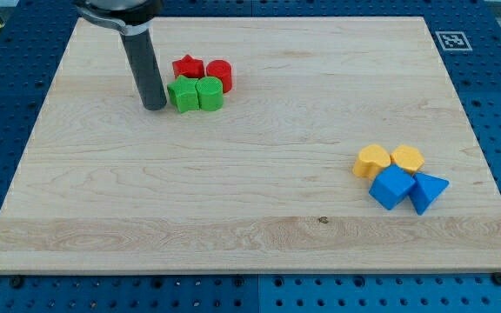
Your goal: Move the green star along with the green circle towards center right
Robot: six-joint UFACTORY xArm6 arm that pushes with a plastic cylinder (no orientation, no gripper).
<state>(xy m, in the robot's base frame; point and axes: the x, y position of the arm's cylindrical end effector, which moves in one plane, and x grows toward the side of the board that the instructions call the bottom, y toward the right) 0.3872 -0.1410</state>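
Observation:
The green star (183, 93) and the green circle (210, 93) sit side by side, touching, near the view's top left of the wooden board (233, 191). My tip (155, 107) rests on the board just left of the green star, very close to it or touching it. A red star (188, 67) and a red circle (219, 73) sit directly behind the green pair, touching them.
At the view's right, below centre, is a cluster: a yellow block (372, 161), a yellow hexagon (406, 158), a blue cube (392, 187) and a blue triangle (428, 190). A marker tag (452, 40) is at the board's top right corner.

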